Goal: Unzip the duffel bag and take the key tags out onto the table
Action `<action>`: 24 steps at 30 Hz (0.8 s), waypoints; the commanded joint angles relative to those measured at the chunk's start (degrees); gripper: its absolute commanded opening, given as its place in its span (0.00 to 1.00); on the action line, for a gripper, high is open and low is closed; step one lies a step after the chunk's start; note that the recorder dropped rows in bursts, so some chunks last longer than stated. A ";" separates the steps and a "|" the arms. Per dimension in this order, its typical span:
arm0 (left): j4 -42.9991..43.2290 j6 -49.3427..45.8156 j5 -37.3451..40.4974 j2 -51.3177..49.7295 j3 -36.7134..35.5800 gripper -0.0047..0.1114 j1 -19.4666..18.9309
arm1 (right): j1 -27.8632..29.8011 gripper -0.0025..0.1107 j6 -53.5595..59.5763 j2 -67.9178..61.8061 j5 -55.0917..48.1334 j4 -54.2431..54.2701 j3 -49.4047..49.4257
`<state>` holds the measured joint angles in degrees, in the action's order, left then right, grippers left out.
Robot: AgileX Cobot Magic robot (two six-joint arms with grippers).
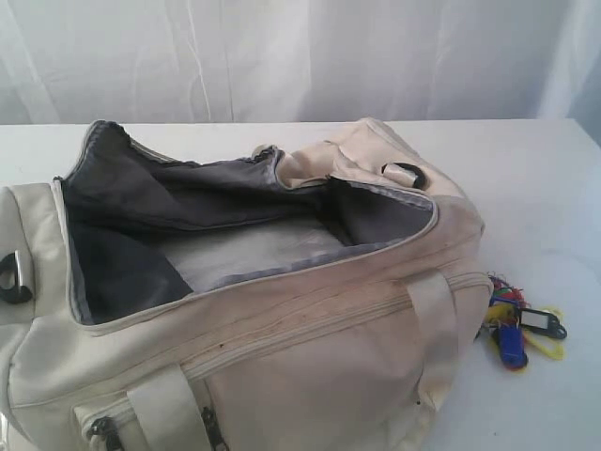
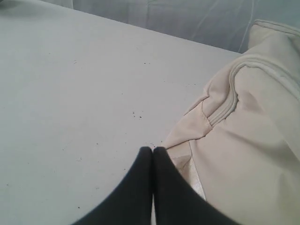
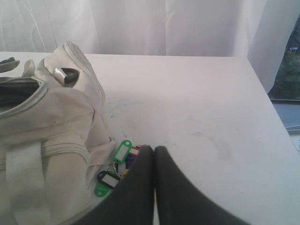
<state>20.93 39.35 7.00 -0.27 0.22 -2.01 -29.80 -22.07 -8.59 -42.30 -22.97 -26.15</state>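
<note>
Key tags (image 1: 512, 338) are lying on the tabletop (image 1: 545, 188) just beside the unzipped duffel bag (image 1: 319, 366); left claw (image 2: 153, 149) and right claw (image 3: 153, 147) are sitting closed, empty, so withdrawing without snagging them seems best.

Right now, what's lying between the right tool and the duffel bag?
The key tags, lying on the table by the end of the duffel bag, close to the shut right tool; the right wrist view shows it.
</note>
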 commanded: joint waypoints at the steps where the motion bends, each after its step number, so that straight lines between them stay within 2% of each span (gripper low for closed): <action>1: -9.95 -11.14 0.53 0.27 -0.22 0.04 -0.33 | 0.12 0.02 -0.31 0.24 -0.04 0.02 0.23; 2: -16.53 -18.72 0.53 0.27 -0.22 0.04 -0.33 | 0.12 0.02 -0.31 0.24 -0.04 0.02 0.23; 3: -28.11 -34.54 0.53 0.27 -0.22 0.04 -0.33 | 0.12 0.02 -0.31 0.24 -0.04 0.02 0.23; 4: -31.83 -39.77 0.77 0.27 -0.22 0.04 -0.33 | 0.12 0.02 -0.31 0.24 -0.04 0.02 0.23; 5: -31.78 -42.98 2.00 0.27 -0.22 0.04 -0.33 | 0.12 0.02 -0.31 0.24 -0.04 0.02 0.23; 9: -26.64 -43.50 4.86 0.27 -0.22 0.04 -0.33 | 0.12 0.02 -0.31 0.24 -0.04 0.02 0.23; 24: -26.38 -44.47 4.56 0.27 -0.22 0.04 -0.33 | 0.12 0.02 -0.31 0.24 -0.04 0.02 0.23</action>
<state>-5.08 -5.02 11.36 -0.27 0.22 -2.01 -29.80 -22.07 -8.59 -42.30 -22.97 -26.15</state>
